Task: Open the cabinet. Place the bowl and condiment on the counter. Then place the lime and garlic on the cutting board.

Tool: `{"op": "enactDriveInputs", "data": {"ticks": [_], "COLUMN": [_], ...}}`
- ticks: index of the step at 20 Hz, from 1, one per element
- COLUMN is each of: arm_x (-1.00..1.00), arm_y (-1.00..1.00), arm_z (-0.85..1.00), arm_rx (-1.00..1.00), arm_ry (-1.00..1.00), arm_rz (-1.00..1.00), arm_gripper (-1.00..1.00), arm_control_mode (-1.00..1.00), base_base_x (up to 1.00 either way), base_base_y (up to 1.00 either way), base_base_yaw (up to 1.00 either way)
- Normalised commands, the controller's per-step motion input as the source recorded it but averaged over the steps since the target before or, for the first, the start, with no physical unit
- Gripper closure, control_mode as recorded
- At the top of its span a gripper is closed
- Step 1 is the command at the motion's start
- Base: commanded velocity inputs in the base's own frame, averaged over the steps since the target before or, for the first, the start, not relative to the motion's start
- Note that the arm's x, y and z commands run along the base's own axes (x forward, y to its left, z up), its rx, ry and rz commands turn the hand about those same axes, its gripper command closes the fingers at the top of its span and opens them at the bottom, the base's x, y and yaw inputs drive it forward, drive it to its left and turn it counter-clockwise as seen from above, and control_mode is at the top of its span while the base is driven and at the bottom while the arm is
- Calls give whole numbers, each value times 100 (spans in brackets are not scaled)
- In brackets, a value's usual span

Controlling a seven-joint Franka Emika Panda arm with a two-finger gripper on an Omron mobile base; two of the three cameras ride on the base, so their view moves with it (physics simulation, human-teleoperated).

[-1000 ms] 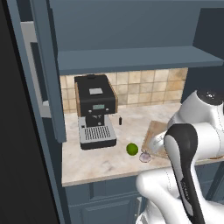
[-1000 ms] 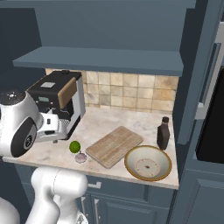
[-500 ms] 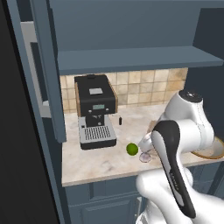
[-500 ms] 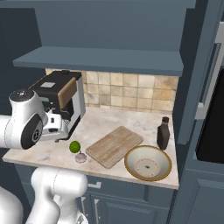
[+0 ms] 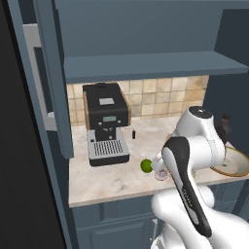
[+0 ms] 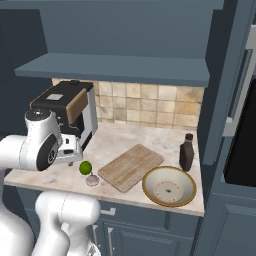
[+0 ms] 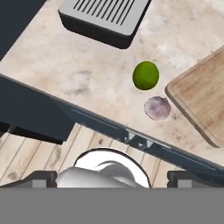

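Where counter [image 6: 135, 137] ends, lime [image 7: 145, 75], garlic [image 7: 157, 108].

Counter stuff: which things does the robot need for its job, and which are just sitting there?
Needed: lime, garlic, cutting board, bowl, condiment, counter, cabinet.

Just sitting there: coffee machine.
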Motion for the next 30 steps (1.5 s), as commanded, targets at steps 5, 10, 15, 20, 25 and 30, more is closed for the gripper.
{"op": "enactDriveInputs", "data": {"ticks": [5,10,15,20,25,30], "arm_x": [15,17,19,16,17,10], "arm_y": [0,0,0,0,0,0], "arm_z": [-17,-17,-12,-7,-7,-14], "arm_rx": [0,0,0,0,0,0], "arm_ry": [0,0,0,0,0,0], "arm_rz": [1,0,0,0,0,0], "arm_gripper": [-100,-100,-100,-100,-100,-100], "arm_control_mode": [-100,-100,-100,-100,-100,-100], "base_base_x": [0,0,0,0,0,0], "base_base_y": [0,0,0,0,0,0], "base_base_yaw": [0,0,0,0,0,0]}}
